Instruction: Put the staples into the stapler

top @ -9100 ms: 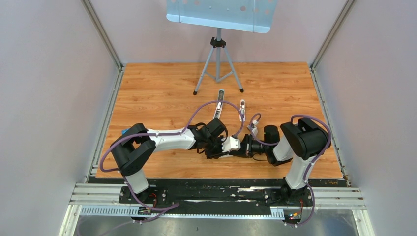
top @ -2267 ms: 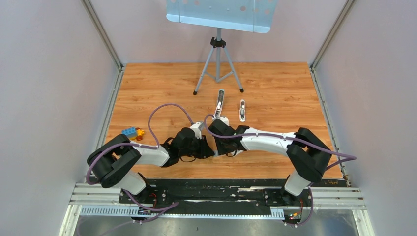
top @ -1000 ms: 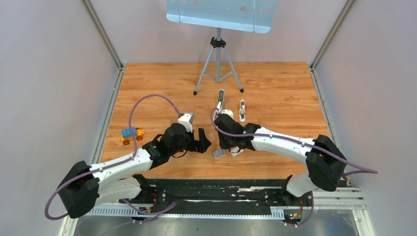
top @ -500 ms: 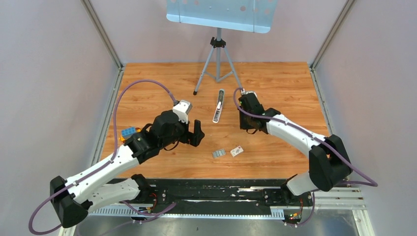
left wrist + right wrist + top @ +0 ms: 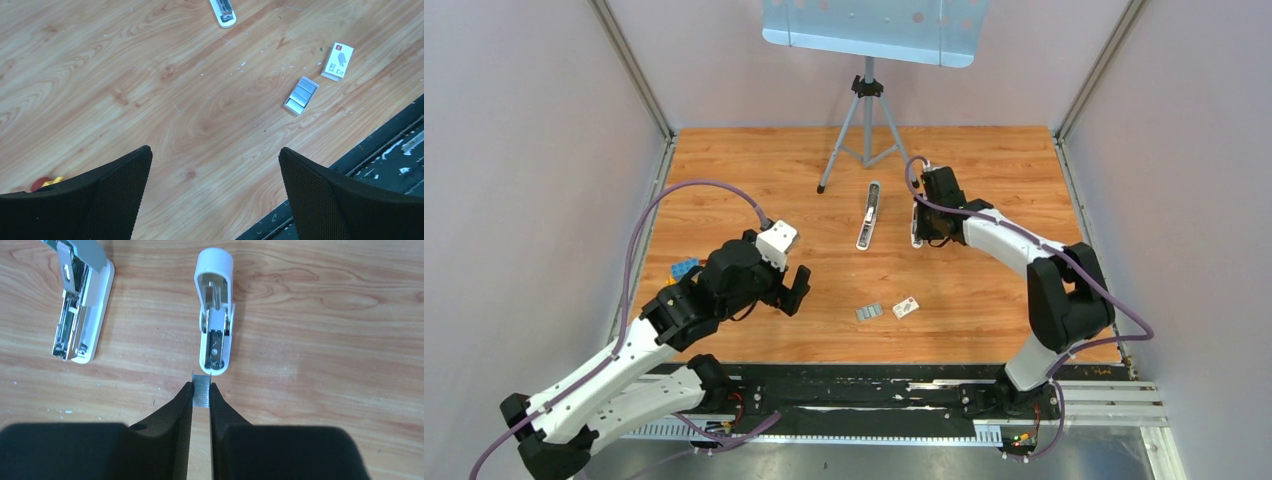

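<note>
Wood table (image 5: pixel 984 290): two opened staplers (image 5: pixel 215 315); one staples (image 5: pixel 200 390) strip held.

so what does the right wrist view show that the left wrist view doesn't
Only the right wrist view shows the right gripper pinching the staples just short of an opened stapler.

Only the left wrist view shows the open left gripper, a tray of spare staples, a small white box and a yellow toy.

Both show the wooden table and a second stapler.
</note>
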### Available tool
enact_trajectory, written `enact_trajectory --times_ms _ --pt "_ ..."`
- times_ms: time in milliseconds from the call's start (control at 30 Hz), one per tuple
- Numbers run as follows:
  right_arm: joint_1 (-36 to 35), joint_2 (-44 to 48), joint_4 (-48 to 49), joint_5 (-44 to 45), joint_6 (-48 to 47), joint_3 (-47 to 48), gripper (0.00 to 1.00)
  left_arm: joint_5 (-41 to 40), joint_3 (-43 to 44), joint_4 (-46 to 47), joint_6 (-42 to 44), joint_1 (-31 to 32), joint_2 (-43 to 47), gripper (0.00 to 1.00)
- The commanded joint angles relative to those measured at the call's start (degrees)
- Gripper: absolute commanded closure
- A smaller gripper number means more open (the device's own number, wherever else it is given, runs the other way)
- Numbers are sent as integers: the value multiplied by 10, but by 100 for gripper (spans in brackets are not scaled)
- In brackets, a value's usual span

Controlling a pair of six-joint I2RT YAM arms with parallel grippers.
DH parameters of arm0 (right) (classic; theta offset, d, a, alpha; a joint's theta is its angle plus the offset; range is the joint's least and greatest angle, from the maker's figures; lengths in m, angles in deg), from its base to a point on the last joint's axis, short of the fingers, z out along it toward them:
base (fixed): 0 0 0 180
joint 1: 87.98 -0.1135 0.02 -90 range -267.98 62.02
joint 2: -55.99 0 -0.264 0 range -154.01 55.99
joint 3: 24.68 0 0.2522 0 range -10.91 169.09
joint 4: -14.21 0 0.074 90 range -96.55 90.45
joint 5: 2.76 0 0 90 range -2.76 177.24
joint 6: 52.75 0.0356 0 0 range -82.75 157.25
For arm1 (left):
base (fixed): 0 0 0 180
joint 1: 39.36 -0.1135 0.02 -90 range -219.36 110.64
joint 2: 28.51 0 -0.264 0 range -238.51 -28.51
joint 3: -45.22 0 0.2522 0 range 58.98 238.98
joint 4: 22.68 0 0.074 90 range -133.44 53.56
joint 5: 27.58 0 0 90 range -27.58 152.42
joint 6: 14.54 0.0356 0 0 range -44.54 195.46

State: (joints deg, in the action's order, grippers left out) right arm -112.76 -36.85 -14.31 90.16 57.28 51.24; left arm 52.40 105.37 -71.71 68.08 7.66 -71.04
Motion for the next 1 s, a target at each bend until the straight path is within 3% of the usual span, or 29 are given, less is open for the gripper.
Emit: enact_trajectory --times_ms 0,967 --pt "14 -33 12 -18 -10 31 83 -34 -17 6 35 2 21 0" --pt "20 -97 28 7 -9 50 84 -57 -12 -4 35 2 25 0"
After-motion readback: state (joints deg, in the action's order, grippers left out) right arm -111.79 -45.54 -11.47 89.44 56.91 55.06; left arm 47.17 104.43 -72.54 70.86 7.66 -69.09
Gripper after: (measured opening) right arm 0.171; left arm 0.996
